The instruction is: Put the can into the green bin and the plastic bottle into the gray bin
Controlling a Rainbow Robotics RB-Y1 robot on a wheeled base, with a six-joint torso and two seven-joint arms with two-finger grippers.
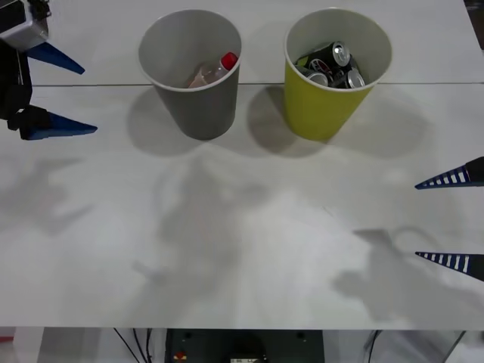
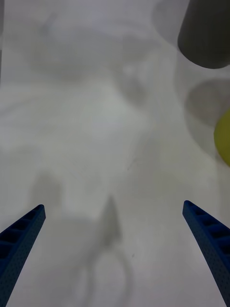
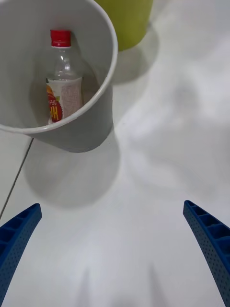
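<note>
Gray bin [image 1: 190, 72] upright on the white table [image 1: 242, 249], holding the plastic bottle [image 1: 212, 71]; bottle leans against the inner wall, red cap up near the rim, label visible from the left wrist view [image 3: 61, 98]; green bin [image 1: 336, 72] upright just beside the gray bin, apart from it, holding several dark cans [image 1: 331, 65] piled together, silver tops showing; exact can count hard to tell; left gripper [image 1: 57, 94] at the table's far left edge, jaws apart and empty, gray bin a little off to the side of the jaws, not between them; from the left wrist the gray bin [image 3: 72, 72] sits ahead of the open jaws, green bin [image 3: 127, 21] beyond it; right gripper [image 1: 452, 221] at the right edge of the table, jaws wide apart and empty, bare table between the jaws; green bin well ahead of and to one side of them; right wrist view shows the gray bin's base [image 2: 206, 33] and a sliver of the green bin [image 2: 224, 139] off to one side of the jaws, both well clear of the blue fingers [image 2: 213, 240]; shadows of arms on the table.
</note>
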